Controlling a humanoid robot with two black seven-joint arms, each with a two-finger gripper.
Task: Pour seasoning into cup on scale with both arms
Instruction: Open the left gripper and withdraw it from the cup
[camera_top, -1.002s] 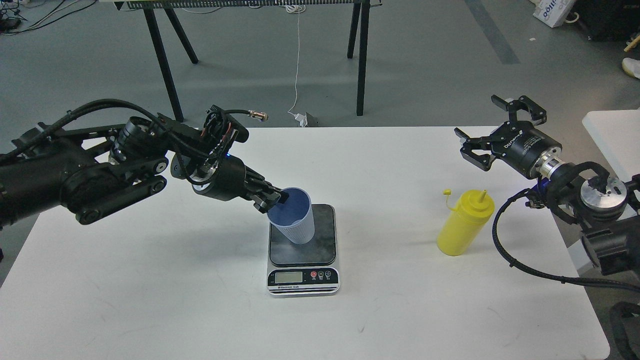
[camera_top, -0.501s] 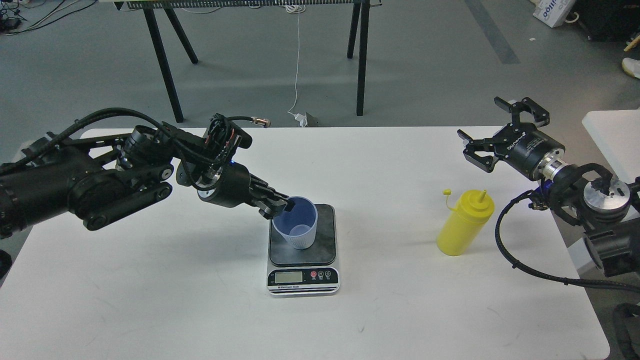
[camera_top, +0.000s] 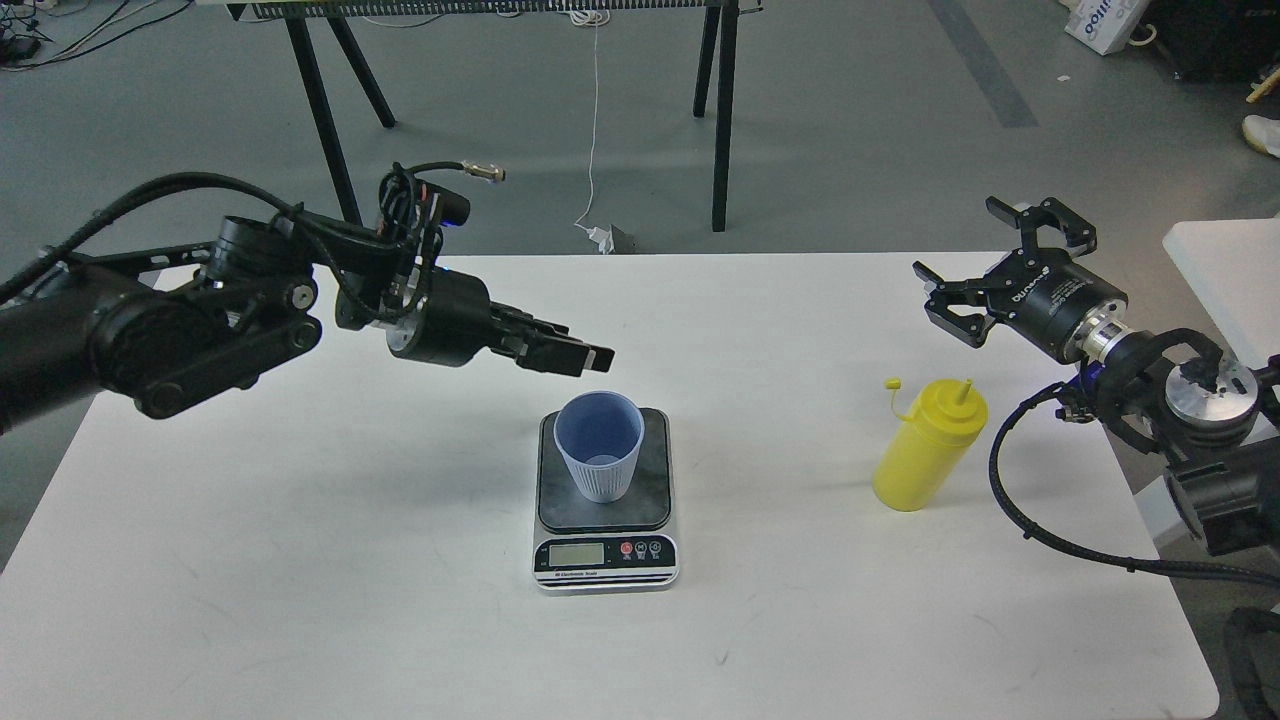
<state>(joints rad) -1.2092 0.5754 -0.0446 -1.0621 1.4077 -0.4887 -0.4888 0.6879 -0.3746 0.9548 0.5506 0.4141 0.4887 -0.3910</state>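
Cup (camera_top: 598, 445): stood upright on scale (camera_top: 605, 500), mid-desk. Seasoning (camera_top: 929, 445): near right edge, unobstructed. Left gripper (camera_top: 585, 358): held empty, spread not discernible. Right gripper (camera_top: 985, 270): spread wide, empty.

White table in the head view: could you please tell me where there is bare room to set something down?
Bare patches on the white table: left of the digital kitchen scale, and between it and the yellow plastic squeeze bottle. Crowded: the scale's platform, holding the light blue ribbed cup.
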